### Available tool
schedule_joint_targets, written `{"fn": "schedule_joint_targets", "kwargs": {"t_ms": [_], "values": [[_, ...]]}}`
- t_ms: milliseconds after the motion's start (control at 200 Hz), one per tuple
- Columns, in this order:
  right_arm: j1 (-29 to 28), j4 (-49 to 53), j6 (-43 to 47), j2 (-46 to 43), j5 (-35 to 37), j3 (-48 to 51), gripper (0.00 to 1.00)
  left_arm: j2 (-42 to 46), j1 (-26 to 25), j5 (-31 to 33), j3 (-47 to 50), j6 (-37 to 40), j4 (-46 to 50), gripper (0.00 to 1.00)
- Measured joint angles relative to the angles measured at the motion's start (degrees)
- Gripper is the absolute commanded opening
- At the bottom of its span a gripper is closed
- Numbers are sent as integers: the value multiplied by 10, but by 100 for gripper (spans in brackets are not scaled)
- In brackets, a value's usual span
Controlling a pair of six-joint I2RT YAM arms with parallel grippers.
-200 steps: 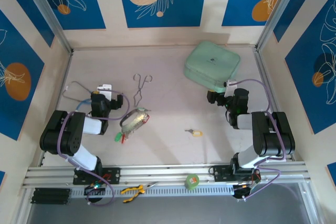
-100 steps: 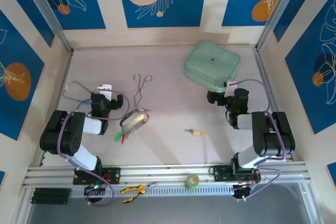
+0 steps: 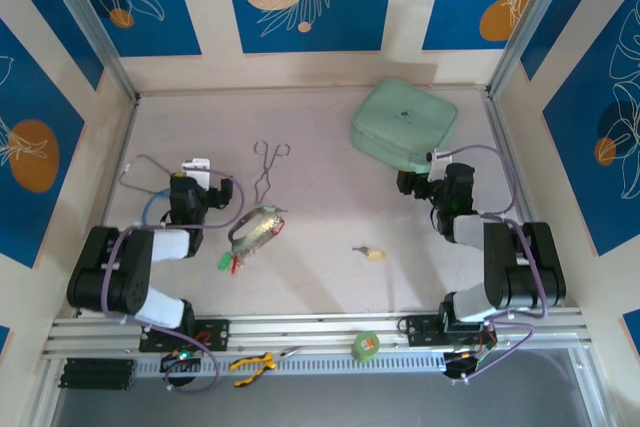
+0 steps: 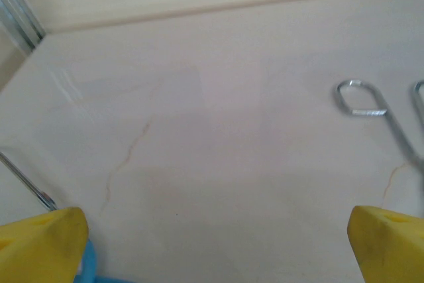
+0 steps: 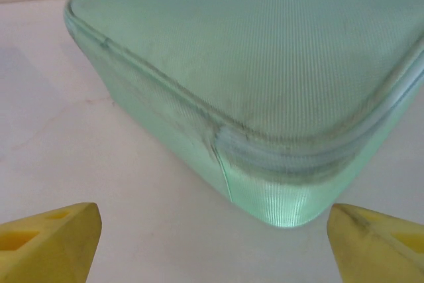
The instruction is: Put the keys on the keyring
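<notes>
The keyring (image 3: 254,230), a silvery loop, lies left of centre on the table. Green and red keys (image 3: 230,262) sit at its near-left end. A yellow-headed key (image 3: 371,252) lies alone near the middle. My left gripper (image 3: 197,172) is low over the table, left of the keyring. It stands open (image 4: 215,250), with bare tabletop between its yellow fingertips (image 4: 40,243). My right gripper (image 3: 425,175) is at the right, also open (image 5: 215,246), its fingertips (image 5: 384,243) apart. It faces the near corner of a mint-green case (image 5: 252,64) with nothing between its fingers.
Steel forceps (image 3: 268,169) lie behind the keyring, their finger loop (image 4: 361,97) ahead-right of my left gripper. A blue-tubed stethoscope (image 3: 150,175) lies by my left gripper. The green case (image 3: 404,125) sits at the back right. A tape roll (image 3: 367,345) and yellow pliers (image 3: 255,362) rest on the front rail.
Both arms have shifted slightly: the left arm's elbow swung left and lower, and the right gripper crept a little toward the green case. Keys and keyring have not moved.
</notes>
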State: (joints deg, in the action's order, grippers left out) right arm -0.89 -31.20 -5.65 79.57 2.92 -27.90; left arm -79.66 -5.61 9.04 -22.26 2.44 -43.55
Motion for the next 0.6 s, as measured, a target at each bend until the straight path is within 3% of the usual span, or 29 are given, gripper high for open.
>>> {"fn": "schedule_joint_targets", "kwargs": {"t_ms": [210, 315, 600], "values": [[-46, 142, -52, -95, 35, -69, 87, 112, 0, 0, -24, -21, 68, 100], [-83, 213, -85, -121, 52, -82, 80, 150, 0, -5, -24, -57, 124, 98], [-239, 408, -172, -126, 63, -162, 68, 243, -37, -23, -76, -202, 391, 97]]}}
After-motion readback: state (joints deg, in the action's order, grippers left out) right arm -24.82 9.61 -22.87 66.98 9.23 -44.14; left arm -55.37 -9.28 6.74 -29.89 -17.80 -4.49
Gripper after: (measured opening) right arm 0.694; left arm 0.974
